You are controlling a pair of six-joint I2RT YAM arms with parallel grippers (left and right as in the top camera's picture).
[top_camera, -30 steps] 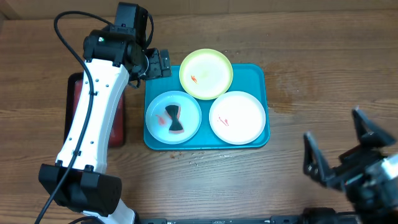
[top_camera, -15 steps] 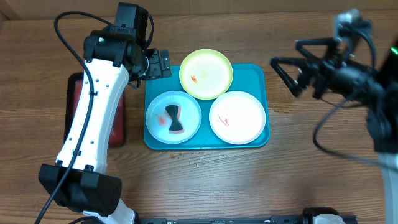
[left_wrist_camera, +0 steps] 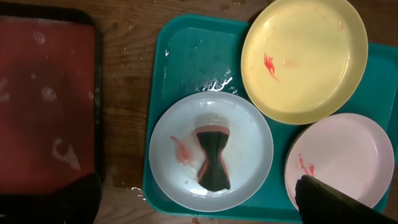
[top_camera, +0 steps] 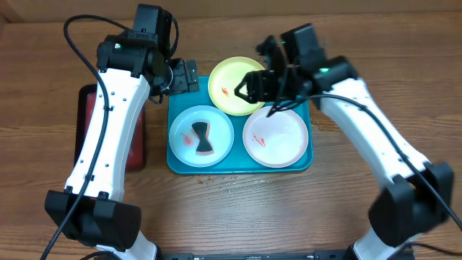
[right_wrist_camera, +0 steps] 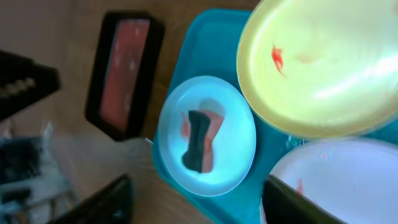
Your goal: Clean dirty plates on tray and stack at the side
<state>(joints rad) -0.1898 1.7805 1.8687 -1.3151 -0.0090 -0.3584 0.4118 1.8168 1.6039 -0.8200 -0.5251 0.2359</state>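
Your right claw [top_camera: 258, 101] hangs partly open over the near right edge of the yellow-green plate [top_camera: 227, 76]; your left claw [top_camera: 184, 74] gapes wide just left of it.

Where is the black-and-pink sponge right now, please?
Overhead, the sponge lies on the pale blue plate at the teal tray's left, beside the white plate.
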